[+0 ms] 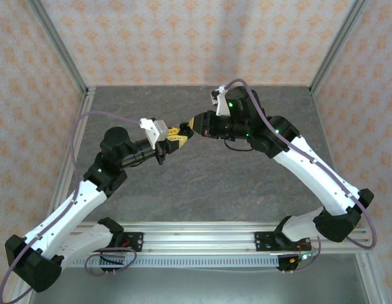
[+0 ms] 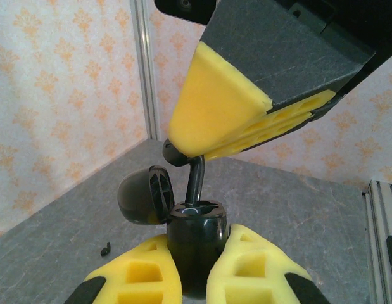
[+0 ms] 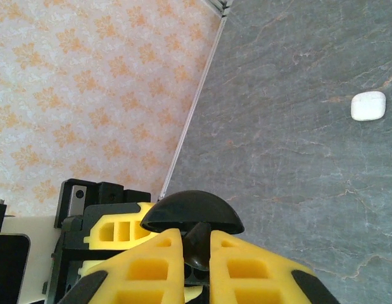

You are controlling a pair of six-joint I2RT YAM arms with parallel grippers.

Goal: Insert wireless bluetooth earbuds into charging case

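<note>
Left wrist view: earbud-seating step.
Lower centre, the left gripper [image 2: 196, 269] clenches an open, glossy black plastic charging case [image 2: 194, 231]; the right gripper [image 2: 186, 149] pinches a black stemmed plastic earbud [image 2: 196, 177] at its socket. Next calls for a straight, aligned press.

Grey table [image 1: 246, 183]; white case [image 3: 368, 106], black speck [image 2: 106, 249] lying apart.

Open case [image 2: 196, 244] held in left gripper [image 2: 196, 282], lid [image 2: 144, 195] to its left; earbud [image 2: 195, 172], held above by right gripper [image 3: 197, 256], set stem-down into it. Second case [image 3: 368, 106] laid apart on table [image 3: 278, 158].
</note>
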